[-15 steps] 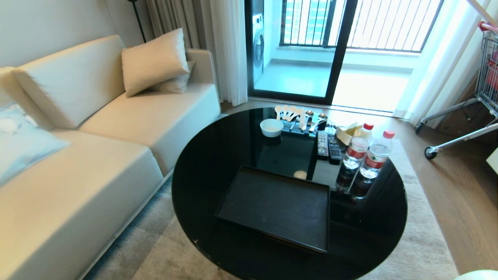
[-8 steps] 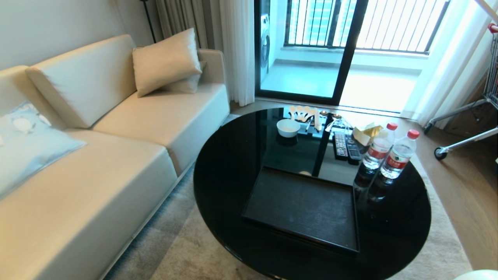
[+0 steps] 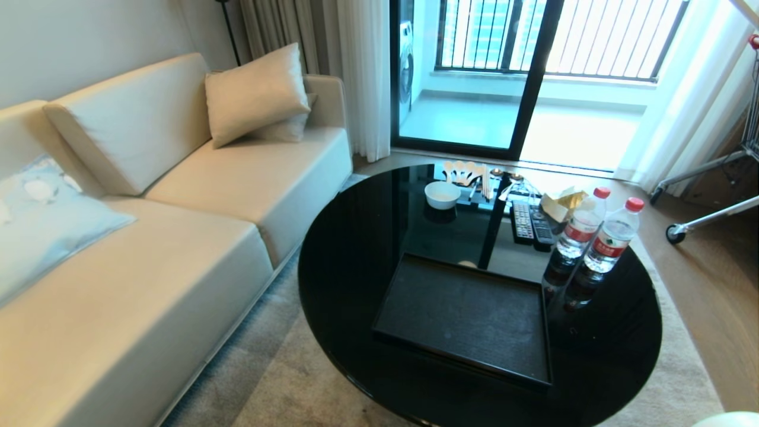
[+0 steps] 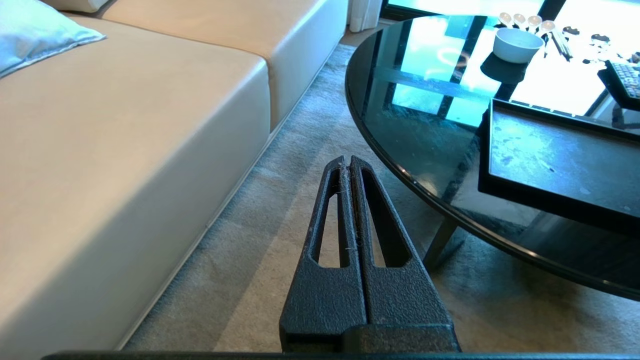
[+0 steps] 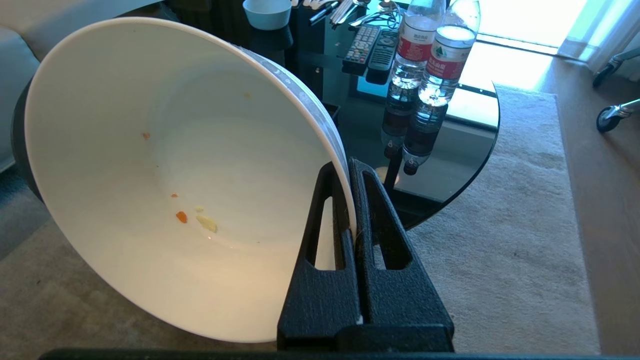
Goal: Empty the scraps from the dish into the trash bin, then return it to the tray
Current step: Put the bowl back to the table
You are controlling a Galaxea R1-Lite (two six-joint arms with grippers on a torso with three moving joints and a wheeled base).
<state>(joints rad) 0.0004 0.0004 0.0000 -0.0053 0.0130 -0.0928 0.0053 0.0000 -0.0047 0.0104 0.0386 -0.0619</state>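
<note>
The dish [image 5: 150,175], a deep glossy white bowl, hangs tilted on its side over the carpet beside the table. My right gripper [image 5: 348,167] is shut on its rim, one finger inside and one outside. Of the scraps, only a few tiny orange and yellowish crumbs [image 5: 181,216] cling to the inside. The matte-black tray [image 3: 468,314] lies empty on the near part of the round black table [image 3: 356,237]. My left gripper [image 4: 346,162] is shut on nothing, held level above table height, short of the table. The trash bin is out of view.
A smaller white bowl [image 3: 442,194], spoons, two remotes [image 3: 531,224] and two water bottles [image 3: 593,237] stand on the table's far and right side. A cream sofa [image 3: 178,237] runs along the left. A trolley's wheeled legs [image 3: 699,213] show at the far right.
The whole head picture has shifted right, so the camera has turned left. The things on the table keep their places relative to each other.
</note>
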